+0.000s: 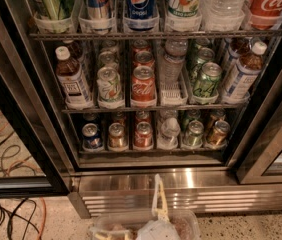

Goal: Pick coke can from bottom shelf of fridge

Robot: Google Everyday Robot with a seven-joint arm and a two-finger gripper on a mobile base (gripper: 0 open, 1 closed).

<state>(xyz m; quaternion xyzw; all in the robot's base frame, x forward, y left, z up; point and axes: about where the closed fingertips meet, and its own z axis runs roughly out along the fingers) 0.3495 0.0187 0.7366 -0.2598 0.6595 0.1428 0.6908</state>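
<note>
Gripper (153, 223): held low before the fridge (151, 184) base — open
Coke can (143, 135): stood on bottom shelf (151, 152), centre lane
Floor (241, 228): speckled — cables (3, 216) left of fridge

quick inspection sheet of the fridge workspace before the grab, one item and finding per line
surface: bottom shelf, drinks lined along its front
job's things: coke can upright in a middle lane of the fridge, untouched
clutter: blue can and gold can left of it, small bottle right of it, second red can one tier up
grippers: gripper open, low before the steel base, short of the shelf
cables: black and orange cables loose at left
surroundings: speckled floor
</note>
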